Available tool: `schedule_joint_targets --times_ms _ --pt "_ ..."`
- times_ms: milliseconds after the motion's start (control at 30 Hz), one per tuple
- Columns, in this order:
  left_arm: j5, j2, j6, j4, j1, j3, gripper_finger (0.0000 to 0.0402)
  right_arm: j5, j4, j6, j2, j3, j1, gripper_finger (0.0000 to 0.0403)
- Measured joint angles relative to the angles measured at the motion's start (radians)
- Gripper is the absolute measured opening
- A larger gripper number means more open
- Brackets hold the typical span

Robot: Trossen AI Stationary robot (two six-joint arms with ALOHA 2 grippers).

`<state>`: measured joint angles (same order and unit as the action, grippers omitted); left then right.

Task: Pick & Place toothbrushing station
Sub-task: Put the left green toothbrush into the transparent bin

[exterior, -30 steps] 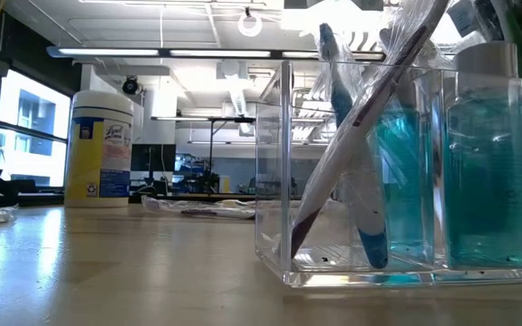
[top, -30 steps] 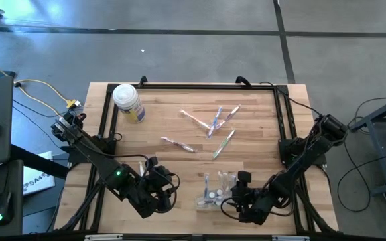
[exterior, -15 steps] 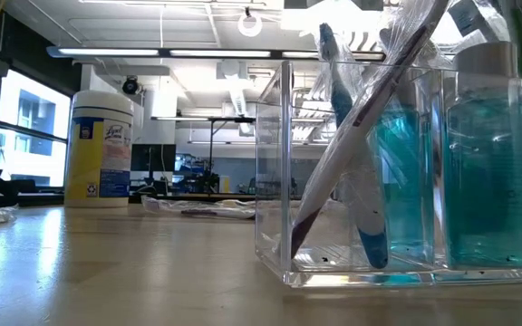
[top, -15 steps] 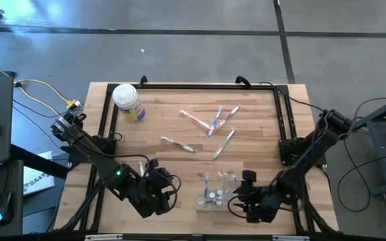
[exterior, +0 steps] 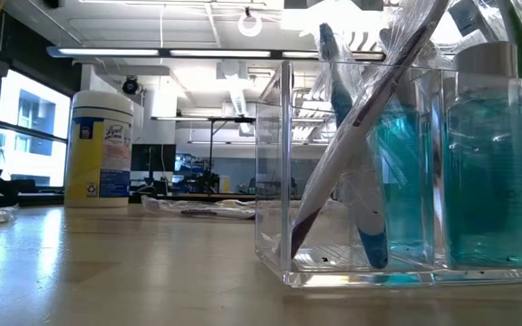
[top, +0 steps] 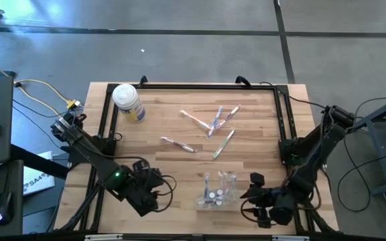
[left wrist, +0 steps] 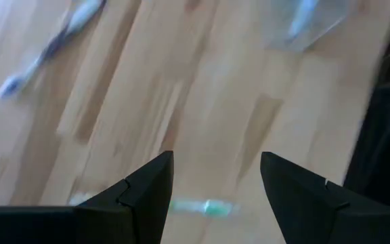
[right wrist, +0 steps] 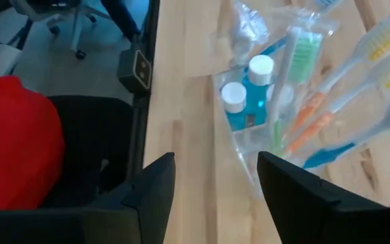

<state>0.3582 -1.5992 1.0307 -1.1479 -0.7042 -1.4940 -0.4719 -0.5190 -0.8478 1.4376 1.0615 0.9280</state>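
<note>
left gripper (top: 158, 189) is hanging high at the bench (top: 166, 120) front edge, fingers apart, gripping nothing. clear holder (top: 218, 191) is standing just right of it, brushes inside. right gripper (top: 252, 195) is hanging just right of the holder, fingers apart, empty. loose toothbrushes (top: 214, 124) are lying mid-bench, well apart from both.

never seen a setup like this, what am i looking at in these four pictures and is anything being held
It is a robot with two dark arms at a wooden table. One picture looks straight down, one sits at table height, and one comes from each wrist, past that arm's two fingers. The left gripper and the right gripper hang near the table's front edge, either side of a clear holder. Both are open and hold nothing. The holder has toothbrushes and small blue bottles in it. More loose toothbrushes lie mid-table, and a white-lidded jar stands at the back left.
</note>
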Motion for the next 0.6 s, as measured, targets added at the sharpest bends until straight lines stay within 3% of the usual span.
schedule_joint_targets --times_ms 133,200,400,600 --pt "-0.018 -0.006 0.171 -0.116 -0.024 0.000 0.0221 0.000 0.000 -0.036 0.000 0.000 0.023 0.0203" --pt "-0.023 -0.018 0.184 -0.153 -0.043 -0.001 0.0221 0.000 0.000 -0.049 0.000 0.000 0.029 0.0203" --pt "-0.007 -0.096 -0.016 -0.288 -0.121 0.000 0.0221 0.001 0.006 -0.071 0.000 0.000 0.046 0.0203" --pt "0.004 -0.199 -0.244 -0.319 -0.142 0.000 0.0221 0.004 0.007 -0.124 0.000 0.000 0.048 0.0203"
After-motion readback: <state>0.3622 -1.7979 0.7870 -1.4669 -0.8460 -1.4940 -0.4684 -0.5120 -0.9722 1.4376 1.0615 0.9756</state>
